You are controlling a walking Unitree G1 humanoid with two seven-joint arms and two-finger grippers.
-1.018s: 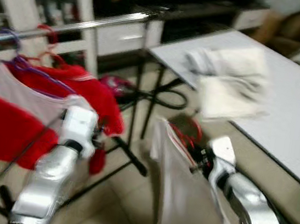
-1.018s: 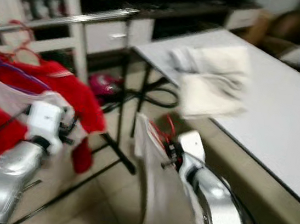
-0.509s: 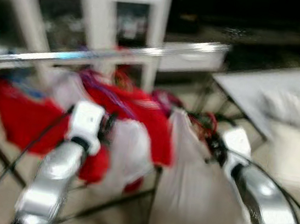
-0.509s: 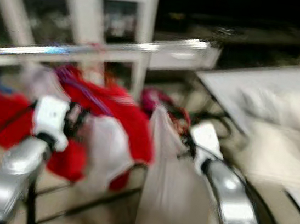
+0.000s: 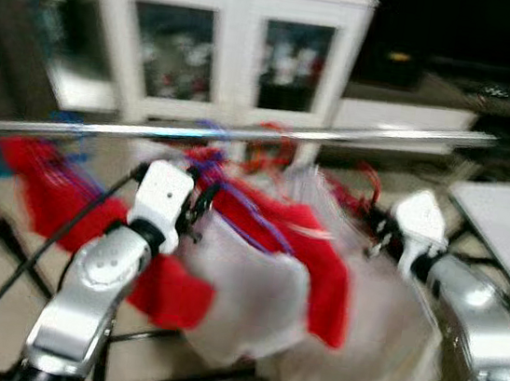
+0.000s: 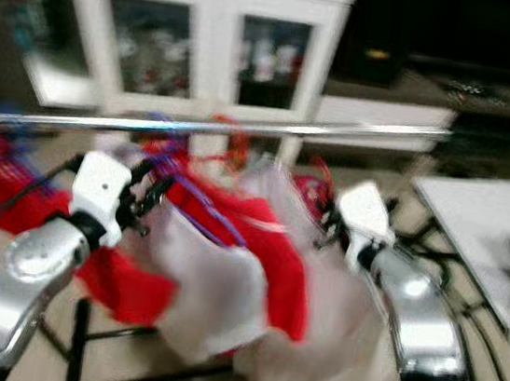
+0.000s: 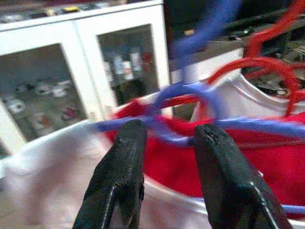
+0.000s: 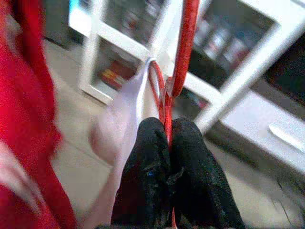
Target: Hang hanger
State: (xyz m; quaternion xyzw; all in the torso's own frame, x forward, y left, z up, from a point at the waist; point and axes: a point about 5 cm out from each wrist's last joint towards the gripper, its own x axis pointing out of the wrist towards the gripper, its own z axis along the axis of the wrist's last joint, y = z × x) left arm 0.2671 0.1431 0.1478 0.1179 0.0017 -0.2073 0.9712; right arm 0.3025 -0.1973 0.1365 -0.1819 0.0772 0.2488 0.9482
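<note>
Scene at a chrome clothes rail (image 5: pixel 243 135), which serves as the landmark; head views are motion-blurred. Below the rail's left half, the left gripper (image 7: pixel 164 143) has its two fingers apart, straddling the neck of a blue hanger (image 7: pixel 190 93) without closing on it. That hanger carries a pale garment (image 5: pixel 247 283) over a red garment (image 5: pixel 320 265); whether its hook already sits on the rail cannot be told. Below the rail's right half, the right gripper (image 8: pixel 167 138) is clamped on the wire of a red hanger (image 8: pixel 183 47), the task's thing, from which a white garment (image 5: pixel 378 329) drapes down. The hook is just beneath the rail and not visibly over it. Behind the rail stands a white glass-door cabinet (image 5: pixel 227 46); a white table (image 5: pixel 506 214) lies beyond the rail's right end.

Step in hand, as judged: carrying the red hanger up to the rail. The next move calls for lifting the hook above the bar, then lowering it over, clear of neighbouring garments.

Count: one rail, two grippers, two hangers distinctly made out (others too blurred to count), one cabinet.
</note>
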